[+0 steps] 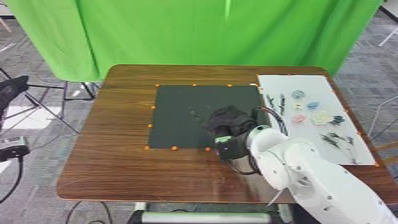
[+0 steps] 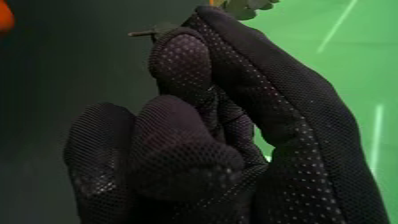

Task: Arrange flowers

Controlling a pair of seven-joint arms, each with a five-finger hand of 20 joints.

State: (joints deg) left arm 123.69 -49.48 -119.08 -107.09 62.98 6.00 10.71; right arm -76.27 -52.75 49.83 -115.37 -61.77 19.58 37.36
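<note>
Fingers (image 2: 182,60) of the robot's right hand (image 1: 231,121) pinch a leafy sprig (image 2: 244,7) above a dark mat (image 1: 173,130), toward its 4 o'clock; beyond, at 3 o'clock on the bench (image 1: 115,170), flowers (image 1: 322,118) lie across a white board (image 1: 275,84); green cloth (image 1: 213,35) hangs at 12.

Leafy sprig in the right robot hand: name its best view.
Right wrist view: the sprig is close up, its leaves and stem end distinct, pinched by the robot hand. Head view: small, faint green specks.

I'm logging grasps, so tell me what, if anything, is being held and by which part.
The right robot hand pinches a leafy green sprig by its stem, close to the stem's end.
</note>
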